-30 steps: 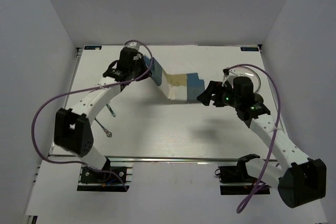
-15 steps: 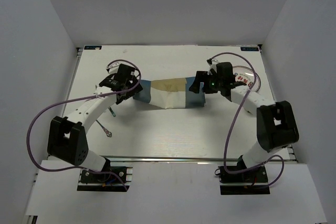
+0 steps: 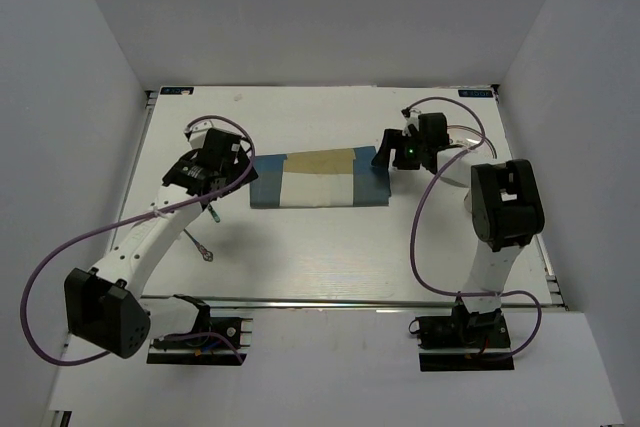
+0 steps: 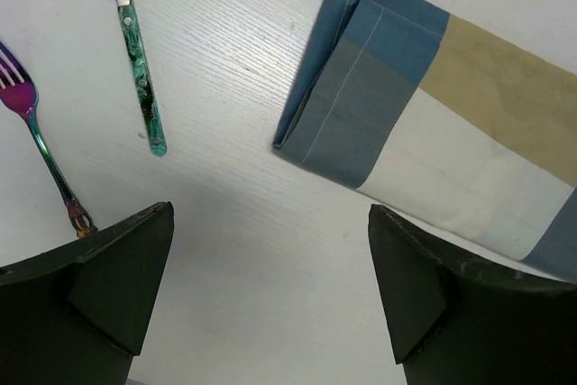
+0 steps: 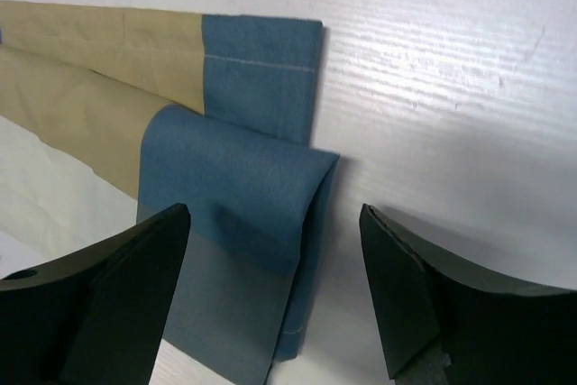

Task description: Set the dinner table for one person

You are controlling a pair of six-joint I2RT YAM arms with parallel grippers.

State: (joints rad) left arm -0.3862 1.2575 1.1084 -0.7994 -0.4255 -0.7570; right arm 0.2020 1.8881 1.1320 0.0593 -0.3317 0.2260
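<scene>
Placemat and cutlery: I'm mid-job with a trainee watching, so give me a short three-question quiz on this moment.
1. True or false: the left gripper is clamped on the placemat.
2. In the left wrist view, what lies beside the fork? A) knife B) spoon C) cup
3. Is the right gripper open or shut?
Key: 1 false, it is open and holds nothing; 2 A; 3 open.
</scene>
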